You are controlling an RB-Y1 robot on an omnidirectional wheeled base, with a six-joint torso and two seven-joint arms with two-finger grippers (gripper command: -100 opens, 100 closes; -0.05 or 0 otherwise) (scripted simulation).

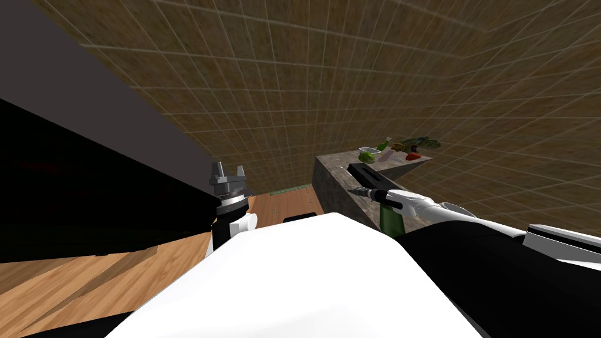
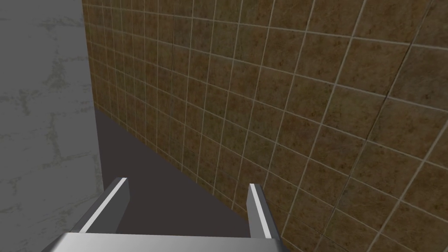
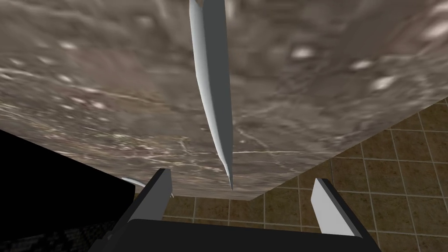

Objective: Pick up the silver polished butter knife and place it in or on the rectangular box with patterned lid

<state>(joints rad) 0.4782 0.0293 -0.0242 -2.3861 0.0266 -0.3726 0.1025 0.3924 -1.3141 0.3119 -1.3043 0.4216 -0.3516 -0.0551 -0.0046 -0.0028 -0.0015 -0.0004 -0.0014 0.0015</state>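
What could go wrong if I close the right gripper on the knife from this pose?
1. The right gripper stands open with only the thin tip of the knife about level with its fingertips. Closing now would likely miss or pinch the tip alone.
2. That tip lies at the edge of the stone counter. A nudge could send the knife off onto the wooden floor.
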